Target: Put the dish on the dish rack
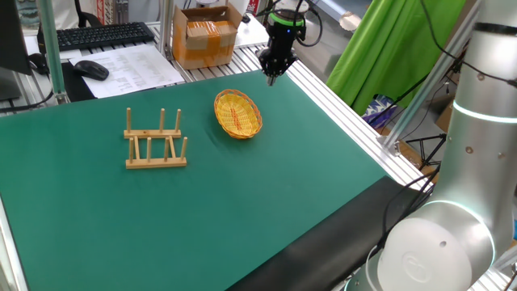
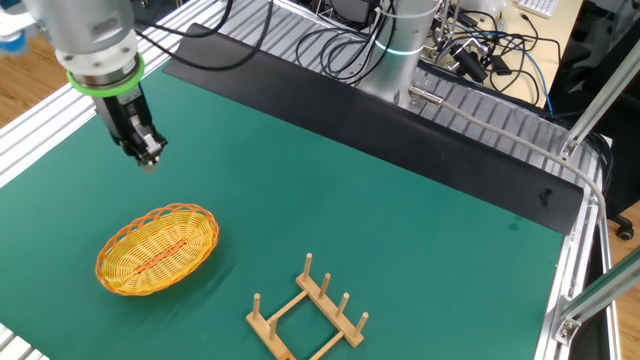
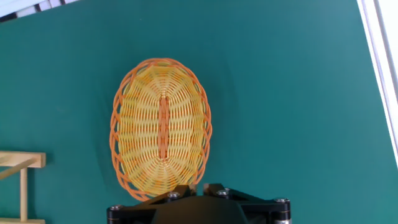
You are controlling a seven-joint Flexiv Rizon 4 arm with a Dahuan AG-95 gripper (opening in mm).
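One end effector (image 2: 148, 157) above mat, tips nearly together, holding nothing; dish rack (image 3: 18, 186) cut off in hand view; dish (image 3: 161, 127) whole.

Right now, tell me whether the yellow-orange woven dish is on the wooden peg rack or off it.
Off. The yellow-orange woven dish lies flat on the green mat, apart from the wooden peg rack.

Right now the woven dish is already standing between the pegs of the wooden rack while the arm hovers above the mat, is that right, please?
Not quite: the dish lies flat on the green mat, beside the rack and apart from it, as both fixed views show. The arm does hover above the mat.
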